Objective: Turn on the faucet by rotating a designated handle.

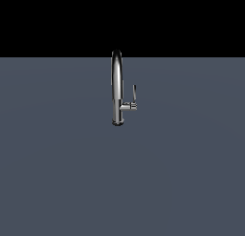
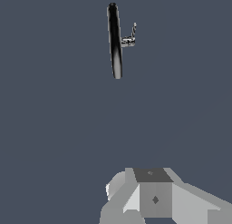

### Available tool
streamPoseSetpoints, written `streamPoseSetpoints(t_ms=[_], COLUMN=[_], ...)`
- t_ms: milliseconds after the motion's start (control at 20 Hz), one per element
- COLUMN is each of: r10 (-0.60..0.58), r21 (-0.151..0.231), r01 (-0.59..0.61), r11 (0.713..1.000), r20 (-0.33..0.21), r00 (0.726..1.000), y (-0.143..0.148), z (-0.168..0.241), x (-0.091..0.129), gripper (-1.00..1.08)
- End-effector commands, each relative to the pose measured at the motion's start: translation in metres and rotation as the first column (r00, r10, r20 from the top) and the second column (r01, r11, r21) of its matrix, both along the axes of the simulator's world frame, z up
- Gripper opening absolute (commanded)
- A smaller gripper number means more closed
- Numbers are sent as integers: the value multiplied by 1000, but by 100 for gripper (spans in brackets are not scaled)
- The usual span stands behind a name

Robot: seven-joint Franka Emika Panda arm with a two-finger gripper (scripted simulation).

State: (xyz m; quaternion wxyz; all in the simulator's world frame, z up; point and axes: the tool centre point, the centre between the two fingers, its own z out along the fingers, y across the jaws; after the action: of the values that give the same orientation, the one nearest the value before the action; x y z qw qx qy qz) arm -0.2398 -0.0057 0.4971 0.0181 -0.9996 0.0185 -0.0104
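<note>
Pictured just above center of the exterior view: the faucet [image 1: 116, 87], upright on a flat slate-grey counter [image 1: 57, 173], black backdrop across the top of the frame. No arm visible in that view.

Seen from the wrist view, upper center of the frame: the same faucet [image 2: 115, 41] from above, well apart from the grey blocky end of the arm [image 2: 154, 196] at the bottom edge. State of the fingers impossible to tell, their tips out of frame.

Step in hand, judged from this spacing: the approach, contact not yet made. Best done by aiming for the handle [image 1: 134, 93], not the spout, coming in on the exterior view's right of the column, and pressing against the flat of the blade near its free tip for leverage. Worth keeping clear of the arched tube to avoid a glancing knock.

Mirror-bright chrome throughout, with dark and white streaks down the column. Tall, slim tube curving over at the top; small round base flush on the counter. Short horizontal stub to the exterior view's right, topped by a thin upright blade, likely slippery under a push. Counter matte, featureless.
</note>
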Motion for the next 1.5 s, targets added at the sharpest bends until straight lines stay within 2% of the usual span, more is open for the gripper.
streamPoseSetpoints(t_ms=[0,350,750,1100,1450], r10=[-12,-64,-142,-203,-249], r21=[12,67,150,216,271], r01=[12,69,171,271,375], r11=[1000,995,974,938,887], r20=[-13,-76,-186,-293,-403], r00=[1000,995,972,934,881], y=[1,3,4,1,-3], z=[-1,-4,-13,-26,-43], x=[6,33,78,119,160], gripper=[-100,-100,-100,-100,-100])
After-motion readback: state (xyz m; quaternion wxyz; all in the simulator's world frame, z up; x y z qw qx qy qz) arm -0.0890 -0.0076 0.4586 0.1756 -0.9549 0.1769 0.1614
